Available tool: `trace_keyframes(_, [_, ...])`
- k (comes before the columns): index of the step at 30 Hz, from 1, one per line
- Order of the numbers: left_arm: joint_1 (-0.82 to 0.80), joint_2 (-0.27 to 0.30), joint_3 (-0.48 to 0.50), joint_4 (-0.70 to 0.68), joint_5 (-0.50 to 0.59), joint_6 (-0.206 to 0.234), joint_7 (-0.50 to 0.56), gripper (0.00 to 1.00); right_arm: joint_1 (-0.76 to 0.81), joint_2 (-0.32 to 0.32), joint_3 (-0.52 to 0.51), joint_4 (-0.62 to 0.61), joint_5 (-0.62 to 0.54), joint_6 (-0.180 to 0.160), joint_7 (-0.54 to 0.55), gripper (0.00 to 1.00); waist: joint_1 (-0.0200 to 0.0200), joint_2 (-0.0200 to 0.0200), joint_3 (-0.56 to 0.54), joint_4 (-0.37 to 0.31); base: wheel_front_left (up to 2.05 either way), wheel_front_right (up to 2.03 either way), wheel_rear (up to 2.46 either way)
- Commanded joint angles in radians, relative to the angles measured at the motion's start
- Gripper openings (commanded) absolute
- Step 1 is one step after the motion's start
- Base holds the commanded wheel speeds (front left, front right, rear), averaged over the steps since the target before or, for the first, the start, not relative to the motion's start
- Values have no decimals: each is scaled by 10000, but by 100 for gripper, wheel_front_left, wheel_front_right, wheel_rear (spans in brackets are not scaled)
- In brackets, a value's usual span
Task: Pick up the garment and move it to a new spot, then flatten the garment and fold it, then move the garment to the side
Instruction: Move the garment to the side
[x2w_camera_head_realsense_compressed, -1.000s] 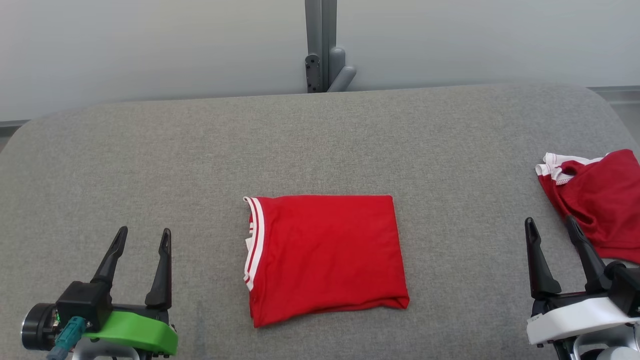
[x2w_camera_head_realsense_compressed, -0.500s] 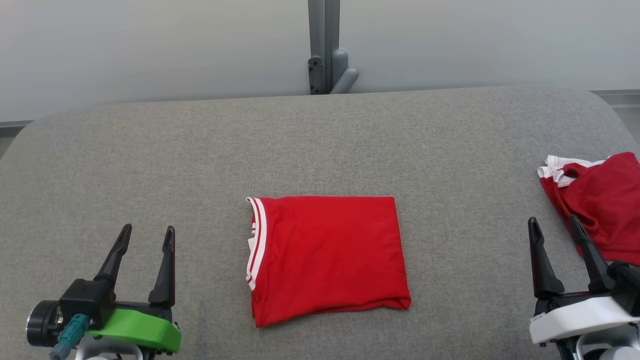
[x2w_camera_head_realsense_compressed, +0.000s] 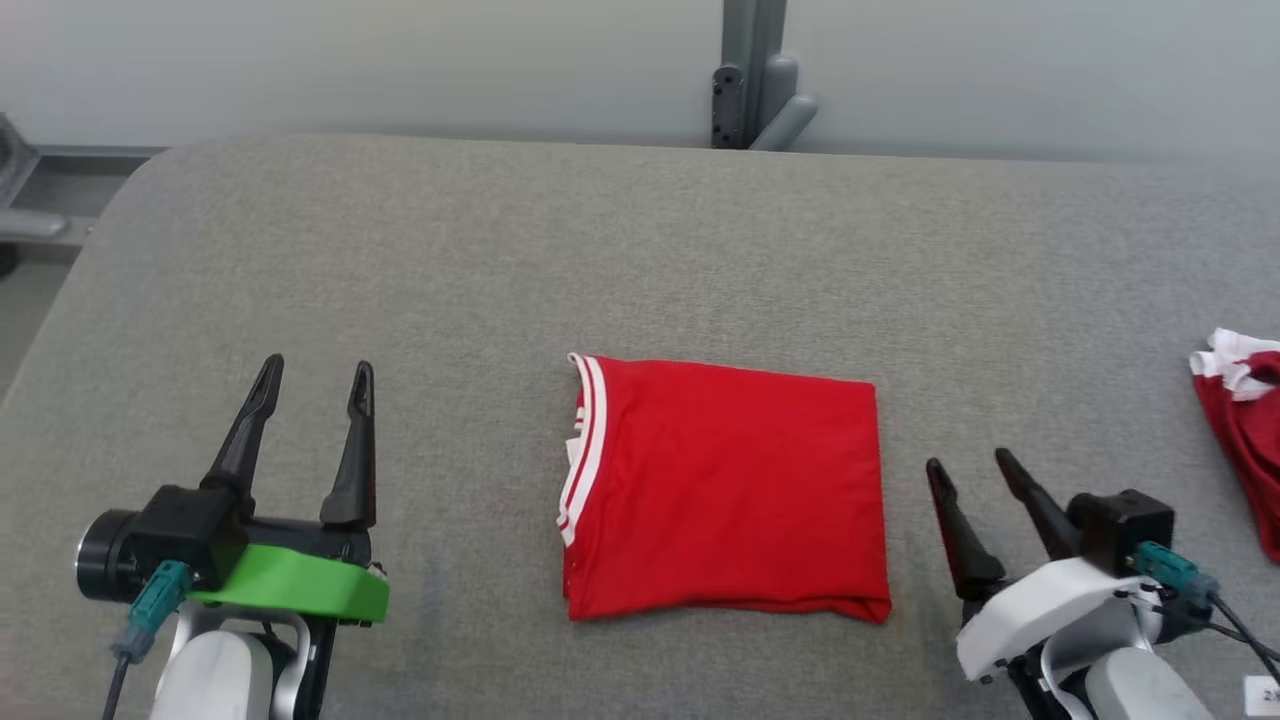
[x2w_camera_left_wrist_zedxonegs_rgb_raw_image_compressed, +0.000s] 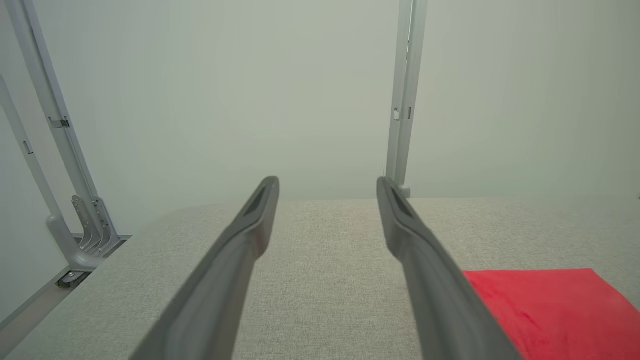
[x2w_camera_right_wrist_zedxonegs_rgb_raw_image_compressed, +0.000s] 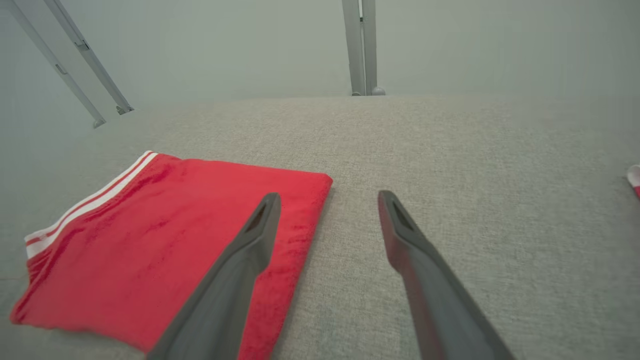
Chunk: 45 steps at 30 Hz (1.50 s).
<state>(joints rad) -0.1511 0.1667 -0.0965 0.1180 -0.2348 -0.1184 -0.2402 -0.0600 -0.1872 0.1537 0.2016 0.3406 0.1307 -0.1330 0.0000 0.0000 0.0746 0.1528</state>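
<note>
Between the earlier frames and now the head camera has swung left, so everything sits further right in its view. Beyond that shift, the right hand (x2w_camera_head_realsense_compressed: 967, 460) has drawn in from well apart to just beside the garment's (x2w_camera_head_realsense_compressed: 730, 490) right edge.

The garment lies folded into a red rectangle on the grey worktop (x2w_camera_head_realsense_compressed: 500, 250), its white-striped hem to the left. The left wrist view shows one corner of it (x2w_camera_left_wrist_zedxonegs_rgb_raw_image_compressed: 545, 310), cut by the frame and partly behind a finger. In the right wrist view its near right part (x2w_camera_right_wrist_zedxonegs_rgb_raw_image_compressed: 150, 250) is hidden behind the hand's own finger. A second red cloth (x2w_camera_head_realsense_compressed: 1245, 430) with white trim is cut off by the head view's right edge. A white label (x2w_camera_head_realsense_compressed: 1265, 690) in the corner is too small to read.

The left hand (x2w_camera_head_realsense_compressed: 317, 364) sits at lower left, fingers spread and empty, pointing away over bare worktop, well apart from the garment. The right hand leans left, fingers apart and holding nothing (x2w_camera_right_wrist_zedxonegs_rgb_raw_image_compressed: 328, 195). Whether its fingertip touches the fabric, I cannot tell.
</note>
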Motion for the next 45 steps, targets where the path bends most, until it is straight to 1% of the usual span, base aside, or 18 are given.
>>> trace_keyframes(1, [-177,-34,-10,18,20,9,-80,100,-171,-68,72,125,75,-1,14,100,0,0,571,770,0,0,0])
trace_keyframes(5, [-511,-136,-97,110,14,-15,-178,100,-810,-89,760,1438,559,-3,46,100,0,0,806,1244,0,0,0])
trace_keyframes(7, [-645,-187,-187,136,64,-33,-209,100,-1035,-88,871,2113,757,-3,246,100,0,0,875,1446,0,0,0])
trace_keyframes(11, [-722,-264,-195,115,92,-37,-256,100,-1393,-161,1170,3011,1146,-1,521,100,0,0,907,1622,0,0,0])
trace_keyframes(12, [-721,-287,-194,103,93,-36,-260,100,-1474,-182,1239,3151,1256,-1,569,98,0,0,915,1628,0,0,0])
trace_keyframes(13, [-705,-307,-184,79,109,-31,-250,100,-1529,-223,1290,3293,1347,-1,626,67,0,0,921,1624,0,0,0])
trace_keyframes(14, [-687,-327,-168,36,128,-32,-248,100,-1563,-281,1400,3392,1421,-1,695,41,0,0,927,1608,0,0,0])
trace_keyframes(15, [-654,-338,-147,8,137,-31,-249,100,-1607,-324,1505,3433,1500,-1,700,0,0,0,925,1580,0,0,0])
trace_keyframes(17, [-535,-292,-61,-40,225,57,-252,100,-1687,-447,1803,3379,1643,-1,753,0,0,0,931,1460,0,0,0])
trace_keyframes(20, [-435,-376,15,-138,235,87,-251,100,-1800,-863,1933,3134,1656,-10,466,0,0,0,953,1262,0,0,0])
trace_keyframes(23, [-386,-364,-21,-203,279,53,-246,100,-1732,-1200,1772,2813,1422,-12,93,0,0,0,966,992,0,0,0])
trace_keyframes(26, [-324,-315,4,-286,307,34,-246,100,-1571,-1534,1461,2475,914,-10,-132,0,0,0,962,531,0,0,0])
trace_keyframes(30, [-347,-268,-66,-389,335,-5,-247,100,-1233,-1975,655,1906,-72,-9,-320,0,0,0,981,-176,0,0,0])
trace_keyframes(34, [-569,-229,-124,-548,343,-26,-246,100,-1053,-2216,-217,1075,-1191,-10,-374,0,0,0,1157,-847,0,0,0])
trace_keyframes(36, [-664,-213,-166,-604,355,-40,-246,100,-1052,-2195,-550,628,-1630,-9,-340,0,0,0,1295,-1147,0,0,0])
trace_keyframes(40, [-834,-182,-199,-717,370,-37,-246,100,-1197,-2296,-742,-14,-2131,-9,-217,0,0,0,1598,-1568,0,0,0])
trace_keyframes(45, [-1163,-54,-280,-928,447,-60,-245,100,-1206,-2790,-952,-865,-2583,-10,87,0,0,0,2210,-2214,0,0,0])
